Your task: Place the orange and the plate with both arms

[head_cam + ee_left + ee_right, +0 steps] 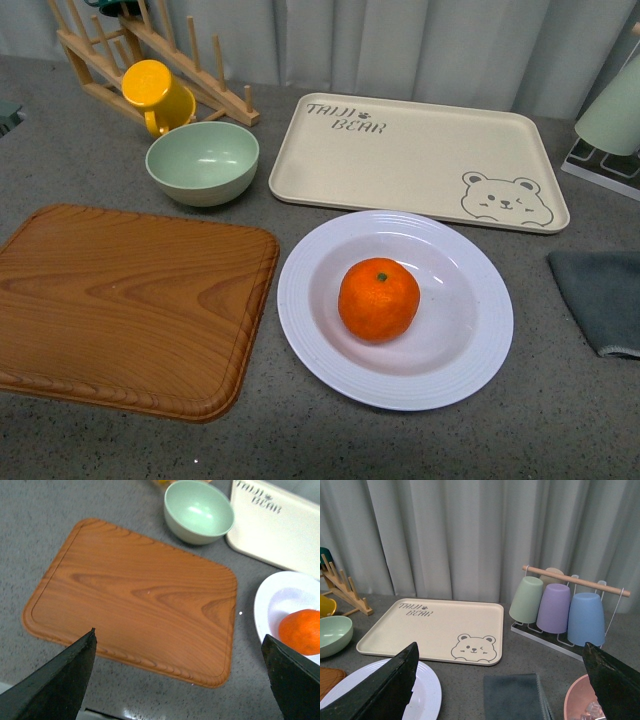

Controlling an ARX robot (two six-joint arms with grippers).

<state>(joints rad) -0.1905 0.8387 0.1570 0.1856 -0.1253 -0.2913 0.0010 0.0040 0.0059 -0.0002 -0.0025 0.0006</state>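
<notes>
Orange point(379, 299) sat in the well of the plate point(292, 300), about centred, stem dot up. Plate lay flat on the grey worktop point(560, 420), just beside the wooden board point(130, 300) and just in front of the bear tray point(420, 150), touching neither.

Left tool point(178, 634) was wide open, nothing between the fingers, hanging over the board's near edge with the plate off to one side. Right tool point(500, 645) was also spread wide and empty, raised and looking toward the tray. Neither arm showed in the front view.

Handling, as a judgement:
- Orange looked light and firm with slight give. Its pebbled skin should hold well, but being round it would roll if nudged, so close across its widest middle from above.
- Plate looked stiff, smooth and probably slippery, and I couldn't tell ceramic from plastic, so treat it as breakable. Pinch the ribbed rim at an edge and keep it level, or the orange rolls.

Counts:
- One each: orange, plate, board, tray, green bowl point(202, 160), yellow mug point(155, 92), wooden dish rack point(100, 50), grey cloth point(600, 295), pink bowl point(582, 700).
- One cup rack point(575, 581), holding three coloured cups plus apparently a fourth behind.
</notes>
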